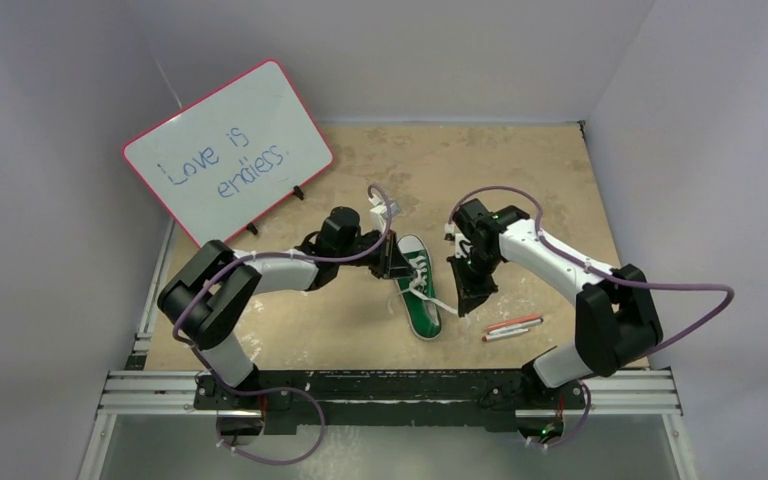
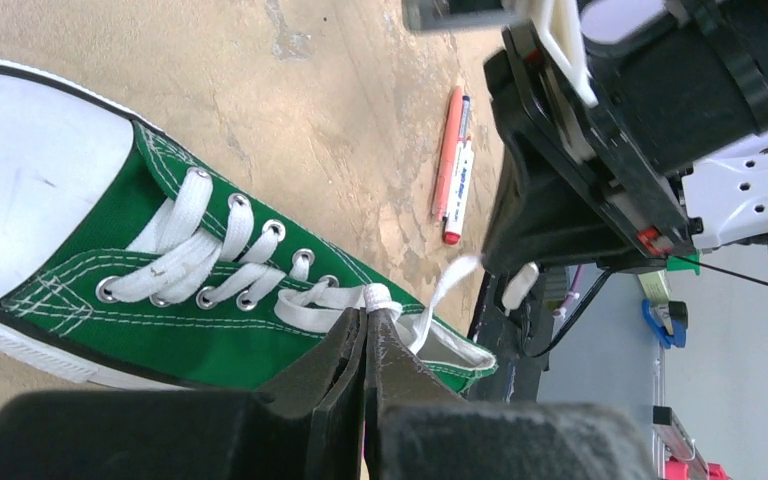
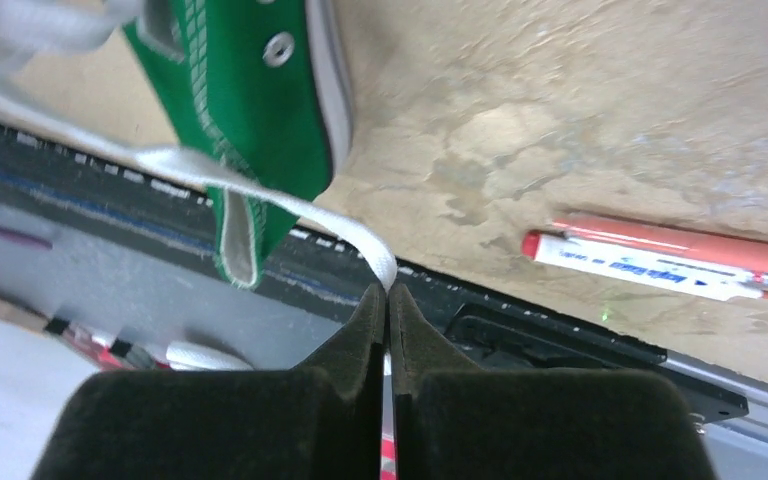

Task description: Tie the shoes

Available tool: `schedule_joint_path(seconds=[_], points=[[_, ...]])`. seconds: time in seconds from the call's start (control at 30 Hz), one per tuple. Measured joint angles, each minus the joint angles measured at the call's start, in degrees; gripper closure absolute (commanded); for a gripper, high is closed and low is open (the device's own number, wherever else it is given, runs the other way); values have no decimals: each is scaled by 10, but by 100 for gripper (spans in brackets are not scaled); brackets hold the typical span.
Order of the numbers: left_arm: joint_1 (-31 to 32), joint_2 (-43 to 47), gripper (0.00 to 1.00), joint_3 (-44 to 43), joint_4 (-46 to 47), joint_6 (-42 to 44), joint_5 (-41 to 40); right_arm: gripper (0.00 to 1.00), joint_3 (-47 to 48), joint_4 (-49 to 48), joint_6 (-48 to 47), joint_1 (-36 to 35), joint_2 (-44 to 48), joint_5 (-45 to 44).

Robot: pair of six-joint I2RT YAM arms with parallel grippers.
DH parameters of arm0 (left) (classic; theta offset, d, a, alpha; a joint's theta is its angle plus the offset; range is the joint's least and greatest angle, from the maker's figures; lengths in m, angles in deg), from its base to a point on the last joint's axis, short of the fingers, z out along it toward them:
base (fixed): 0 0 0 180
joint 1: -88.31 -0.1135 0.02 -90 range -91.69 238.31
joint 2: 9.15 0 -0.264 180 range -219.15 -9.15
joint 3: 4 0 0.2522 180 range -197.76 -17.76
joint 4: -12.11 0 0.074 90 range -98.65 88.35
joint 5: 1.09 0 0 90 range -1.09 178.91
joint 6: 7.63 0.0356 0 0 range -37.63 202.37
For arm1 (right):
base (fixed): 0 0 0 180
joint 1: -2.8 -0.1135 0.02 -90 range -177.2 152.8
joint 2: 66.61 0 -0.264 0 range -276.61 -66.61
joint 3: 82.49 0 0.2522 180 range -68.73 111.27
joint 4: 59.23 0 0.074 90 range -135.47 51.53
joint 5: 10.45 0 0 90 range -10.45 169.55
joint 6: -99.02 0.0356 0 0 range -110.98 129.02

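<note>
On the tan surface (image 1: 520, 180) lies a green sneaker (image 1: 420, 295). Over its tongue the left fingers (image 2: 335, 365) pinch one lace end (image 2: 312, 300); beside its heel the right fingers (image 3: 355, 340) pinch the other lace end (image 3: 260, 192).

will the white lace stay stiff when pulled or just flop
Probably floppy: the white lace curves as a flat ribbon from the sneaker to the right gripper pinching it. Thin and smooth-looking, it could slip out of that grip. A hard tug may drag the light-looking sneaker.
</note>
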Motion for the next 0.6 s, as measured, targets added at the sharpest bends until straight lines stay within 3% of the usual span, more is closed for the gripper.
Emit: schedule_joint_path(seconds=[0.07,0.2,0.23,0.43,0.6], points=[[0,9,100,8,2,0,-2,82,-2,-11,13,5,0,-24],[0,15,100,11,2,2,-1,48,-1,-30,14,10,-7,-69],[0,16,100,11,-3,5,-1,45,-1,-38,9,10,-3,-73],[0,30,100,11,-16,17,2,47,-58,-178,-32,14,123,11],[0,37,100,11,-32,32,5,51,-70,-242,-74,14,129,79]])
